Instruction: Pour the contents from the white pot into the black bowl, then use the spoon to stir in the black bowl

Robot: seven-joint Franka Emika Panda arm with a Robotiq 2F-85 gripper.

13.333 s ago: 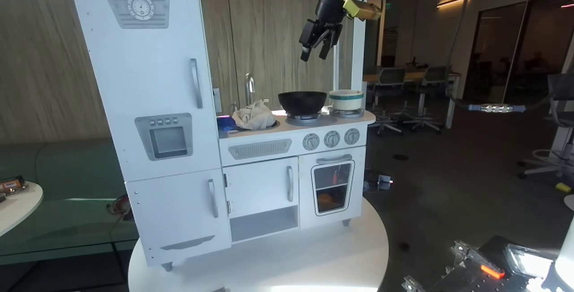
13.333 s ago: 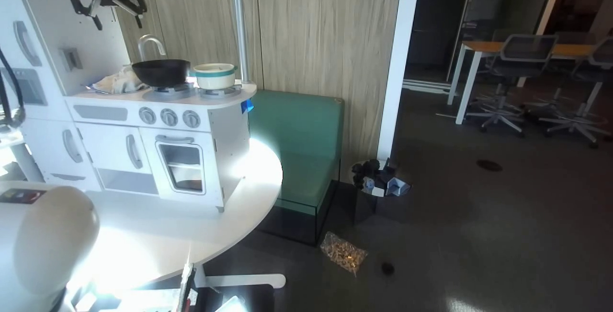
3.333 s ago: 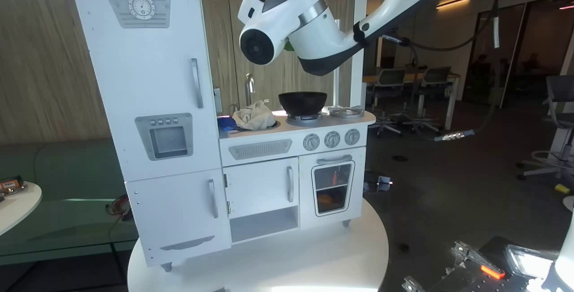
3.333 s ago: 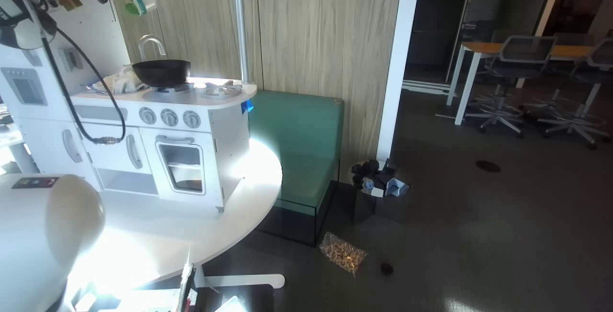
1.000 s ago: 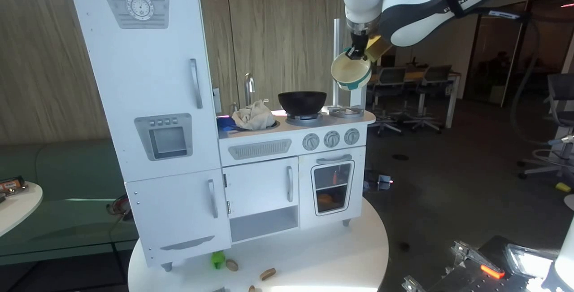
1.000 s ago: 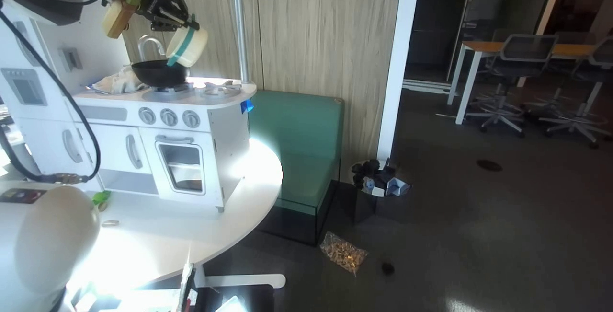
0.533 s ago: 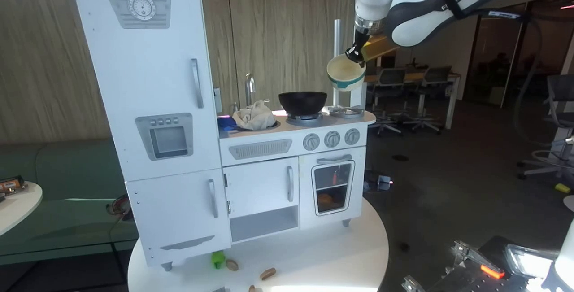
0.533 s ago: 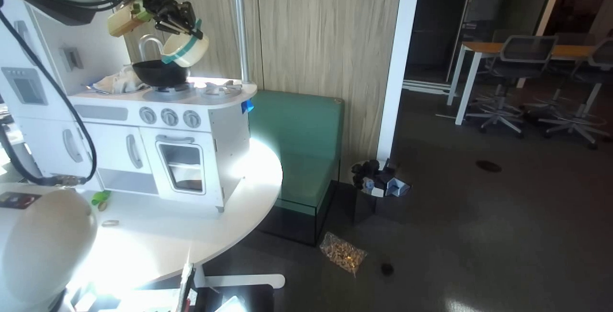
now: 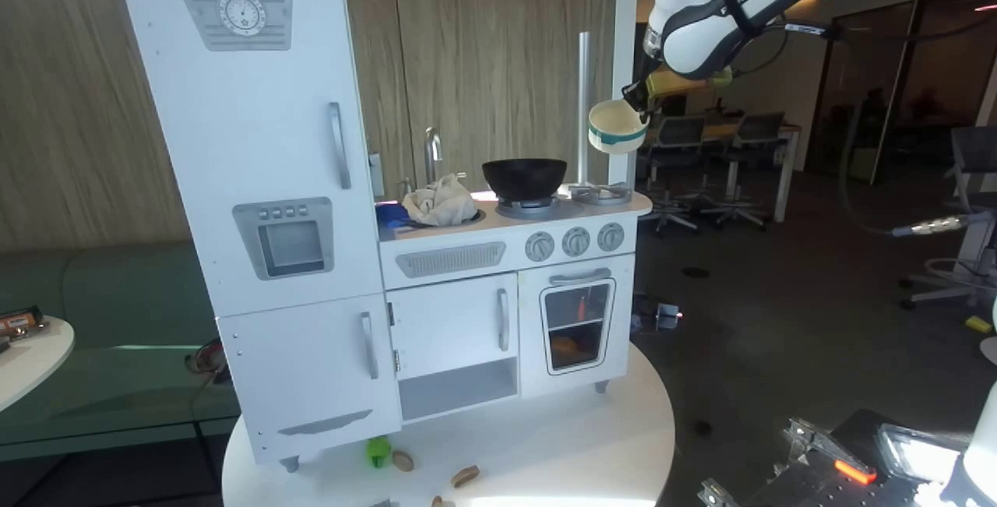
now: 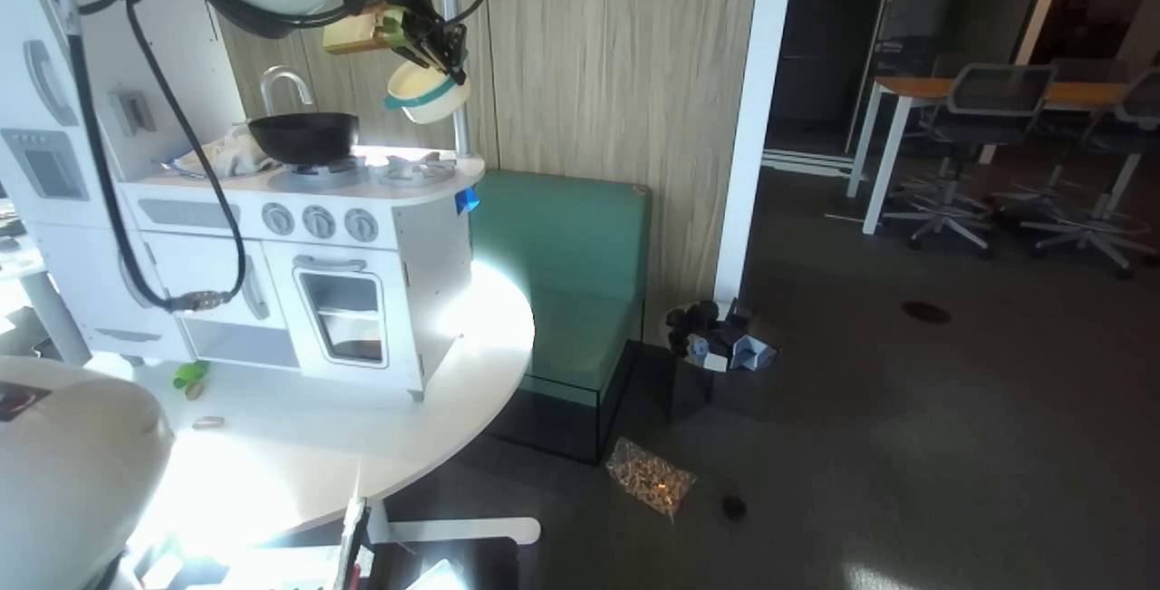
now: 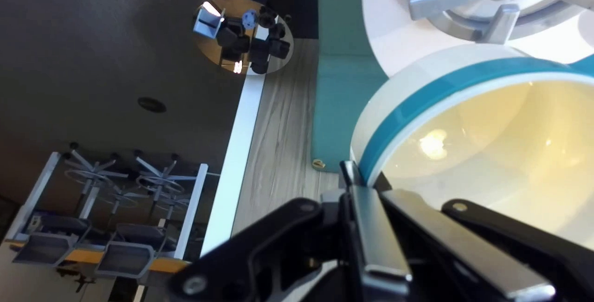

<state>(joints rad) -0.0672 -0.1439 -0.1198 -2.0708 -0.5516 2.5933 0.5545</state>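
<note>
The white pot point(image 9: 617, 144), pale with a teal band, hangs tilted in the air above the right end of the toy kitchen. My gripper point(image 11: 367, 179) is shut on its rim, one finger inside and one outside. In the wrist view no pieces show in the visible part of the pot's interior point(image 11: 468, 139). The black bowl point(image 9: 525, 178) sits upright on a burner, left of the pot and apart from it; its inside is hidden. A green piece point(image 9: 378, 451) and several brown pieces point(image 9: 465, 477) lie on the round table below. The spoon is out of view.
The right-hand burner point(image 10: 419, 169) lies below the held pot. A metal pole point(image 10: 456, 46) rises behind it. Left of the bowl are a crumpled cloth point(image 9: 441, 201) and a faucet point(image 9: 433, 153). The tall toy fridge point(image 9: 257, 125) stands at the left.
The pot left its burner and was tipped; pieces then appeared on the table. Over the last second my gripper carried the pot rightward, away from the bowl, and turned it more upright.
</note>
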